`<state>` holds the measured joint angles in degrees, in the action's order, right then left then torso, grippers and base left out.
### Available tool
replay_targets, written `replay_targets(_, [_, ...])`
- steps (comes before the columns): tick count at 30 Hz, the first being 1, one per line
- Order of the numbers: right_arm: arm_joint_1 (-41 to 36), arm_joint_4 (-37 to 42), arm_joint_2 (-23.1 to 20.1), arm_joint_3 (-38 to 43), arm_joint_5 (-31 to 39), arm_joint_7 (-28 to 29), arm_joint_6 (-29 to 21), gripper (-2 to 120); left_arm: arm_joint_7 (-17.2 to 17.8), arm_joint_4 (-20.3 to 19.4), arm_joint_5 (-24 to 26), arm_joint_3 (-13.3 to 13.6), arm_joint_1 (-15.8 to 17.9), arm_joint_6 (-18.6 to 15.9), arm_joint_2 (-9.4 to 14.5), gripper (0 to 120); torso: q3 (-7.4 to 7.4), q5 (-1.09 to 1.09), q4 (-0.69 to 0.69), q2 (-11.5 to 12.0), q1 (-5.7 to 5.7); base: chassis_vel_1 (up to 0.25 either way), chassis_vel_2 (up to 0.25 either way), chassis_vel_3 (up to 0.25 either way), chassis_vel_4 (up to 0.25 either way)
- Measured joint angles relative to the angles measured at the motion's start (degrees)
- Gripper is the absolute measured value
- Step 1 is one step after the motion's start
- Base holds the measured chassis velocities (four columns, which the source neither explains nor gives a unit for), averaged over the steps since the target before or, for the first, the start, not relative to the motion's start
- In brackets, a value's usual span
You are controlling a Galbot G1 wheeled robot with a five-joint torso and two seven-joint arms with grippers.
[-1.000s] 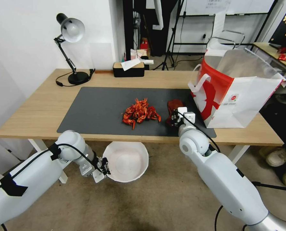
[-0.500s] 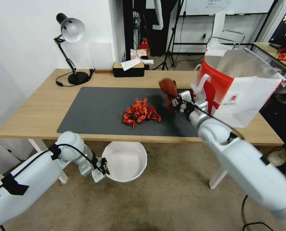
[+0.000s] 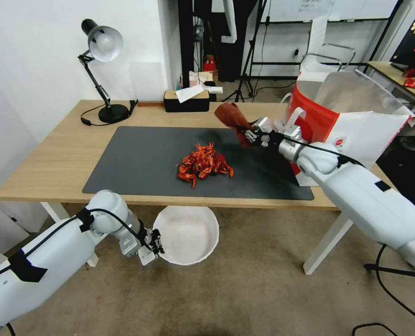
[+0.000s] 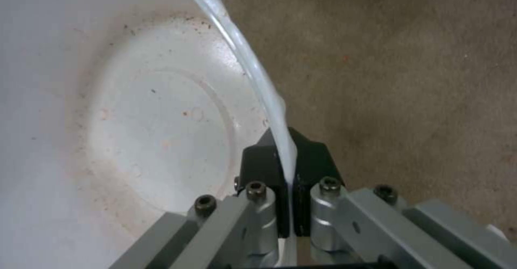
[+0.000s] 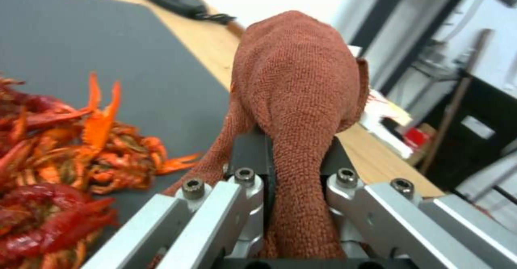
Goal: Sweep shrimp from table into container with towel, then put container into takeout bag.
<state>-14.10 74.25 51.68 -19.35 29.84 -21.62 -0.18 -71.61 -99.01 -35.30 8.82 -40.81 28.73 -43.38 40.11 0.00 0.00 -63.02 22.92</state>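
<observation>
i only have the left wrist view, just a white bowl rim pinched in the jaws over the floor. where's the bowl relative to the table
Observer: The round white plastic bowl hangs below the light-wood table's near edge, held by the left gripper.
Operator: any shrimp in it
Observer: None. The red-orange shrimp pile sits on the dark grey mat, above and behind the bowl.
Operator: right arm?
Observer: The right gripper holds the rust-brown towel in the air behind the pile, near the white and red takeout bag.
</observation>
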Motion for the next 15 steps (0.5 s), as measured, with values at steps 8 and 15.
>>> replay_targets(8, [7.3, -12.0, 5.8, -5.7, -2.7, -7.9, 4.0, 8, 0.5, 0.5, 0.0, 1.0, 1.6, 0.5, 0.3, 0, 0.00, -0.01, 0.00, 0.0, 0.00, 0.000, 0.000, 0.000, 0.000])
replay_targets(15, [11.1, -17.5, 10.4, -8.9, -4.0, -9.1, 3.8, 8, 0.9, 1.1, 0.0, 1.5, 2.2, 1.0, -0.2, 0, 0.00, -0.01, 0.01, 0.0, 0.00, 0.000, 0.000, 0.000, 0.000])
